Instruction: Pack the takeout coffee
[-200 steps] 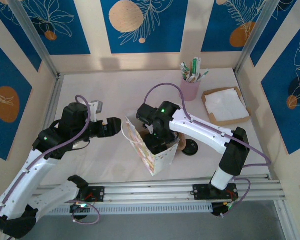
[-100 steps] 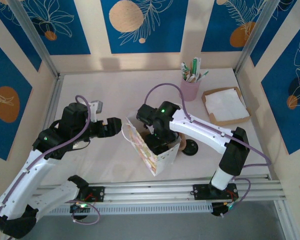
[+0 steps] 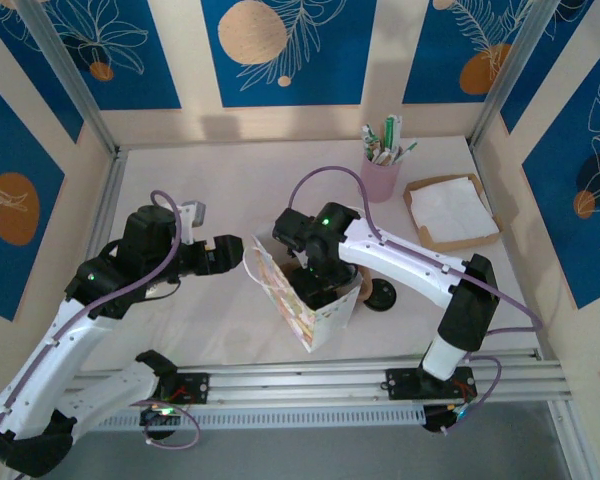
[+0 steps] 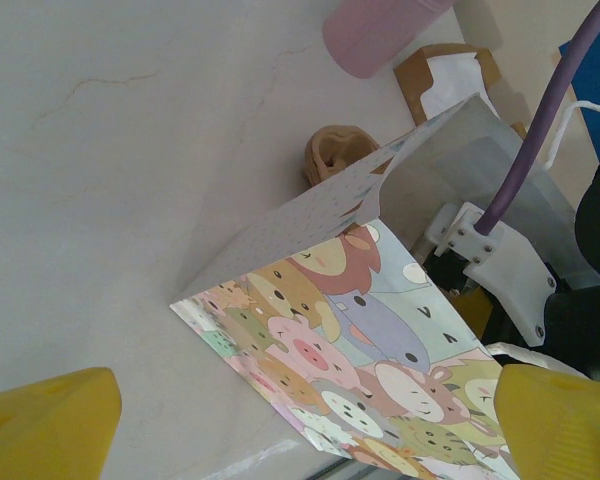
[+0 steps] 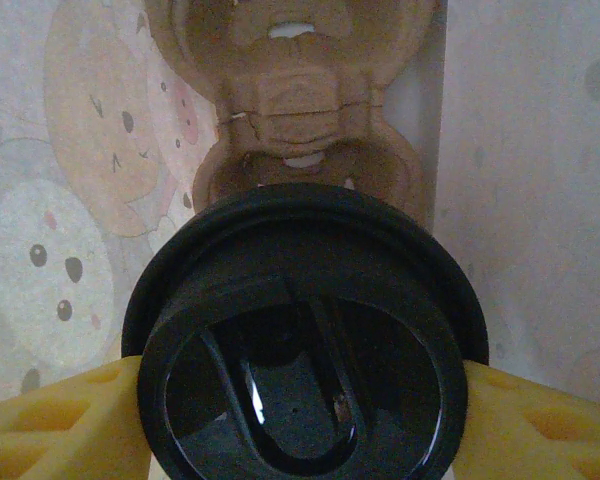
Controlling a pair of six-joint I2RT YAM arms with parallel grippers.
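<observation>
A paper bag [image 3: 298, 305] printed with cartoon animals stands open just short of the middle of the pale table [image 3: 220, 190], leaning a little. At its 3 o'clock side lies a loose flat black lid [image 3: 382, 294], near but apart from it. A brown moulded piece [image 4: 337, 152] peeks out past the bag's right edge – what it is I cannot tell. Out at 1 o'clock stands a pink cup [image 3: 381, 178] stuffed with pens and packets. Beside that, at 2 o'clock, is a cardboard tray [image 3: 452, 212] of white napkins. Blue panels [image 3: 280, 50] with orange discs wall the table in – a metal rail [image 3: 310, 385] runs along 6 o'clock.
</observation>
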